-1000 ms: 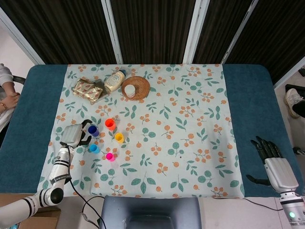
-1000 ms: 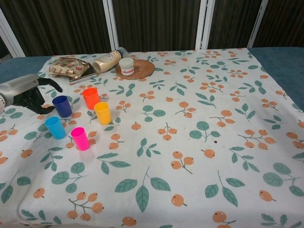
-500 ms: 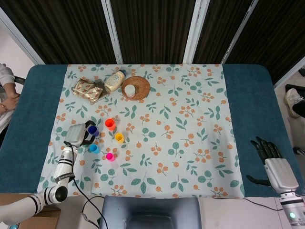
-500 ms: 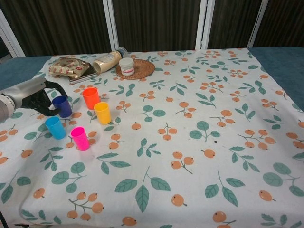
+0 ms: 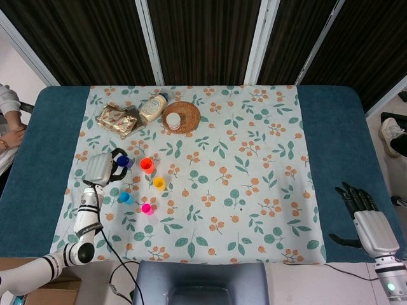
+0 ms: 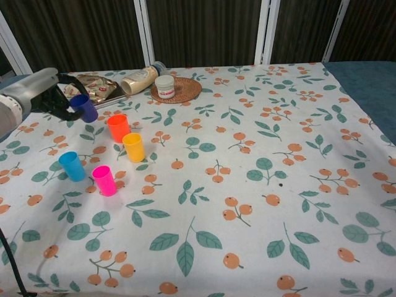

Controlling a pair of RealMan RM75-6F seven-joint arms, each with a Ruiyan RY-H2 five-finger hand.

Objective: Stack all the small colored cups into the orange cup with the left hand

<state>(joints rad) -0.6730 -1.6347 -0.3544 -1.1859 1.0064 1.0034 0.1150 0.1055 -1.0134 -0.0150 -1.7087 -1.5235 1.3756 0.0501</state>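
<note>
My left hand (image 5: 102, 168) (image 6: 48, 96) holds the dark blue cup (image 5: 123, 162) (image 6: 83, 106) lifted off the cloth, left of the orange cup (image 5: 147, 165) (image 6: 118, 127), which stands upright. The yellow cup (image 5: 159, 183) (image 6: 133, 146) stands just in front of the orange one. The light blue cup (image 5: 125, 197) (image 6: 72, 166) and the pink cup (image 5: 147, 208) (image 6: 104, 180) stand nearer the front left. My right hand (image 5: 364, 210) is held open above the blue table at the far right, away from the cups.
A snack bag (image 5: 117, 120), a lying bottle (image 5: 152, 108) and a white jar (image 5: 173, 121) on a woven coaster (image 5: 188, 113) sit at the back left. A person's arm (image 5: 9, 127) shows at the left edge. The floral cloth (image 5: 254, 159) covers the middle of the table.
My left hand closed on the dark blue cup and raised it off the cloth, moving it back and up. The other cups and the right hand stayed still.
</note>
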